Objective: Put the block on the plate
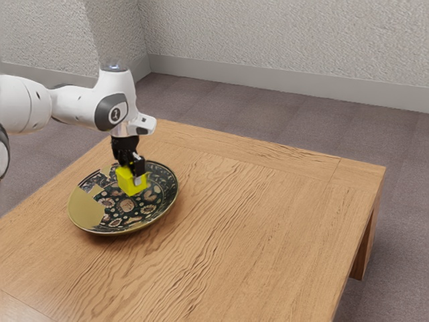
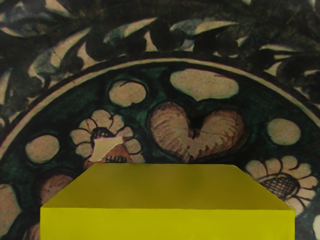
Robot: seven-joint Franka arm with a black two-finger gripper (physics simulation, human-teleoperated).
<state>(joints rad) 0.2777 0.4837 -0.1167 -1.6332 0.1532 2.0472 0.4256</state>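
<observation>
Hand (image 1: 132,176) clamped on 1 yellow block (image 1: 129,184), held between its 2 fingers. Block is over the plate (image 1: 85,209), within the rim in the exterior view; can't tell if its underside touches. Wrist view: plate's painted flowers and 1 heart shape show past the block. Plate rests on the wooden table (image 1: 234,235); 1 white arm (image 1: 75,104) reaches in from the exterior view's left.

Plate (image 1: 86,209) on wooden table (image 1: 268,221)
</observation>
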